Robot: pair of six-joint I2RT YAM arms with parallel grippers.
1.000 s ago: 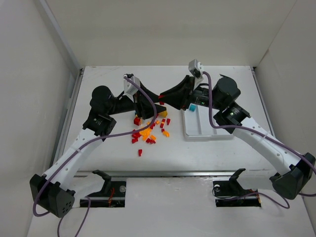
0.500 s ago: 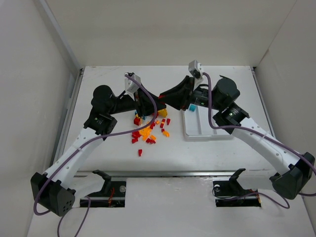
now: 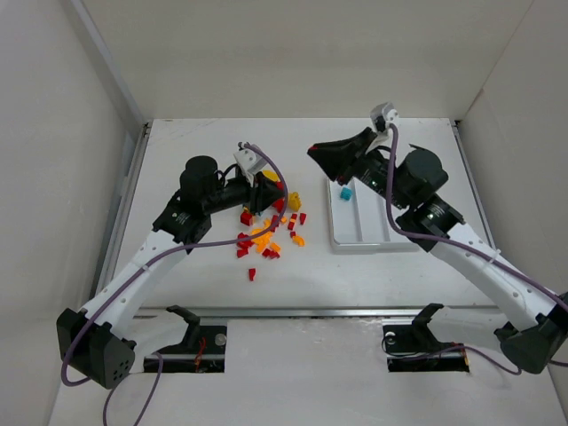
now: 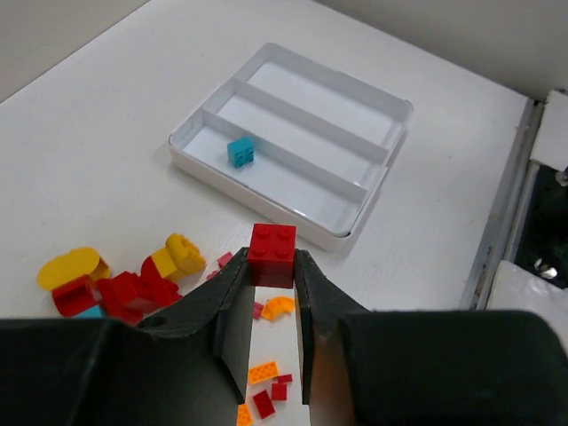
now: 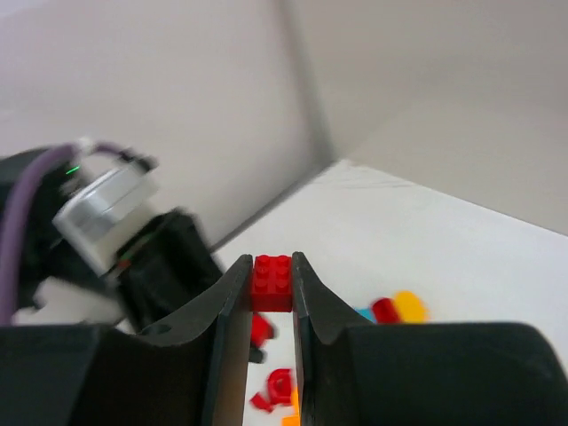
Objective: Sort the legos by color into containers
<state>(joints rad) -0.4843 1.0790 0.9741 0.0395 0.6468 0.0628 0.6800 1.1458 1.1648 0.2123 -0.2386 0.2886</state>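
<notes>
Reaching from its base at the near left corner, the left arm (image 3: 142, 266) rises to a bent elbow and then turns to the right. This puts the left gripper (image 3: 273, 188) over the far edge of the loose legos (image 3: 266, 235) scattered on the table (image 3: 355, 284). In the left wrist view its jaws stand narrow, pinching a red brick (image 4: 272, 256) by its sides at the very fingertips, studs up and lifted clear of the pile below.

The right arm (image 3: 479, 262) mirrors it from the near right corner, folding back to the left. The right gripper (image 3: 318, 153) points toward the left arm and sits just off the far left end of the tray (image 3: 373, 235). Its jaws are also drawn close, clamping a second red brick (image 5: 272, 282) between the tips, held up off the table.

The tray lies to the right of the pile, its three long compartments side by side. A single teal brick (image 4: 240, 152) rests in the compartment nearest the pile. Red and orange-yellow pieces lie mixed on the table between the two arms.
</notes>
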